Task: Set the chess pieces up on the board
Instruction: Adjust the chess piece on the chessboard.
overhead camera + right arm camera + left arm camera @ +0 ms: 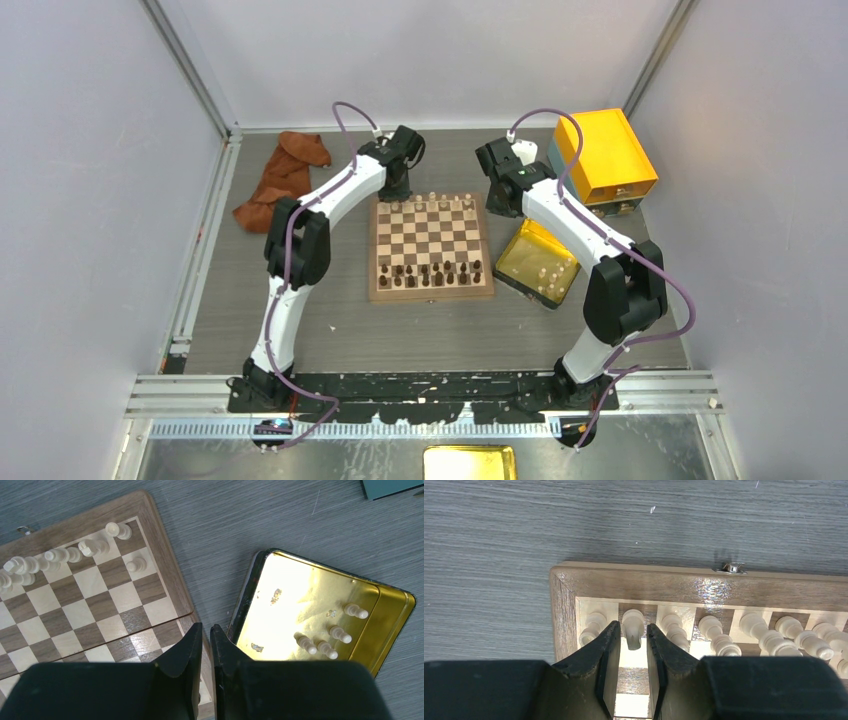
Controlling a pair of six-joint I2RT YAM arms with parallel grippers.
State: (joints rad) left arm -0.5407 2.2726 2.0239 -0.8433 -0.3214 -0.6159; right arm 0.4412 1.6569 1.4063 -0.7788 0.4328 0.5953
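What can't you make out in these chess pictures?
- Left wrist view: the black fingers of the left end effector flank one small pale cream wooden chess piece; contact is shadowed, gripped or free unclear.
- Top view: the far-row cream pieces on the square wooden chessboard are too small to tell types.
- Right wrist view: the right end effector covers some of the board's squares.

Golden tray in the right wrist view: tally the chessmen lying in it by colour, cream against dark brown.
Cream chess pieces in the golden tray: 4
Dark brown chessmen in the tray: 0
Total: 4
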